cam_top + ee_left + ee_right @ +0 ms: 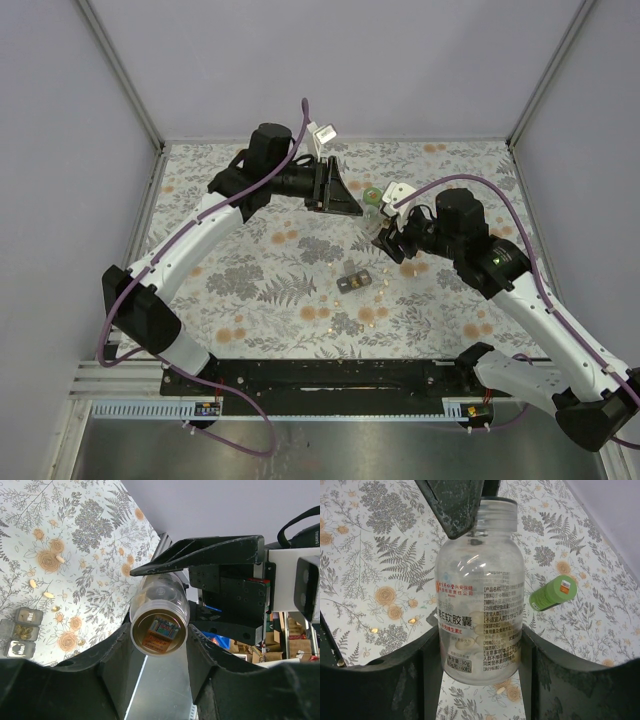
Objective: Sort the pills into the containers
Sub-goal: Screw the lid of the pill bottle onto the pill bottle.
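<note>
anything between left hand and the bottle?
Nothing visible. The left hand has its fingers on either side of the bottle at the neck end, while the right hand holds its body above the mat.

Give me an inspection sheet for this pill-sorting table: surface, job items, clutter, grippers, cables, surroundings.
Surface: floral cloth, lying flat.
Job's things: clear bottle held above the cloth with pale capsules inside; pill organizer on the cloth with golden pills in its middle compartment; loose pills scattered nearby.
Clutter: green cylinder standing upright, purpose unclear.
Grippers: right gripper clamped on the bottle's body; left gripper has its fingers either side of the neck, contact unclear.
Cables: a purple cable loops along each arm.
Surroundings: plain walls and metal frame posts.
</note>
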`<action>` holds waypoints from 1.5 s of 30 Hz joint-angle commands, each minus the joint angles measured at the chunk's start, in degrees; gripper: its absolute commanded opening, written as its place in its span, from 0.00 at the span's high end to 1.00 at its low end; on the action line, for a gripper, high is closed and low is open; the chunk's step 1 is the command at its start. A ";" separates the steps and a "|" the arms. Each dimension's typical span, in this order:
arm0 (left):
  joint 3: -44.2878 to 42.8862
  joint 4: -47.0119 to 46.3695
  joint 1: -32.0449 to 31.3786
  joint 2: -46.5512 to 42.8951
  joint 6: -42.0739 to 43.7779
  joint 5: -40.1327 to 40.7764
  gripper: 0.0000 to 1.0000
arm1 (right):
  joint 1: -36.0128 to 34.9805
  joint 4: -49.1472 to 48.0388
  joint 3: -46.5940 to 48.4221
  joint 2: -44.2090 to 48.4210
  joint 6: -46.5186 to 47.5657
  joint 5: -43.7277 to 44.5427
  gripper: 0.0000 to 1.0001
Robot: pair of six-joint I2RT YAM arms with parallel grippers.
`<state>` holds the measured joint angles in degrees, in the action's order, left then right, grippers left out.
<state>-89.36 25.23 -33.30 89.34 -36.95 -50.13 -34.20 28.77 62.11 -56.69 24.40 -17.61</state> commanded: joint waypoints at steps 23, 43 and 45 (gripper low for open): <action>9.55 -12.31 -0.80 -8.92 25.15 -16.74 1.00 | 6.42 -3.37 5.22 -8.70 -17.63 -41.44 1.00; 18.08 -8.53 -1.07 -15.24 51.00 -34.07 1.00 | 9.50 -54.93 -4.01 -15.99 -63.83 -64.56 1.00; 18.26 -8.10 -0.98 -15.77 53.11 -34.24 1.00 | 9.58 -60.65 -4.71 -17.23 -68.68 -65.18 1.00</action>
<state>-73.28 13.43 -31.64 74.65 9.54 -75.18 -25.61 -4.25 56.49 -71.48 -26.44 -85.27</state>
